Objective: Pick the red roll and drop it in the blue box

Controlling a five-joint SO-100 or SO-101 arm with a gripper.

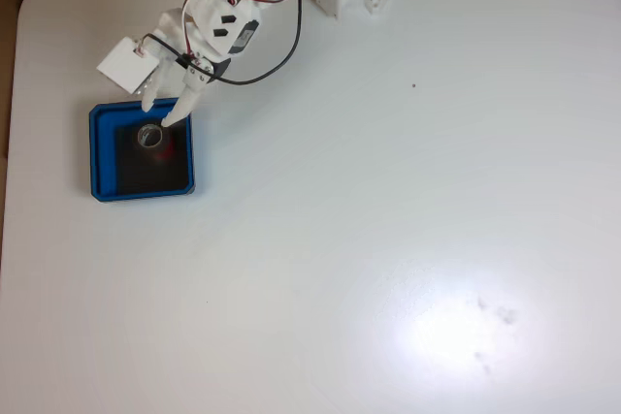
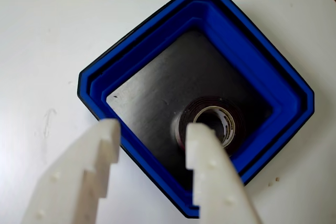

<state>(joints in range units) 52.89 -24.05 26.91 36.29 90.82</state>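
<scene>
The jaws [image 2: 152,132] stand only a little apart, holding nothing, above the rim of the blue box [image 2: 247,40] in the wrist view. In the fixed view the jaws [image 1: 162,113] hang over the upper edge of the blue box [image 1: 95,157], near the bench's [image 1: 388,220] left side. The red roll [image 2: 231,116] lies flat on the box's black floor; in the fixed view the red roll [image 1: 155,140] sits in the upper middle of the floor.

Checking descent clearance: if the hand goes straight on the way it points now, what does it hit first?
Probably the blue box: the nearly closed hand points down over its near rim, one finger above the red roll inside. Depth is unclear, so rim or roll first is uncertain.
</scene>
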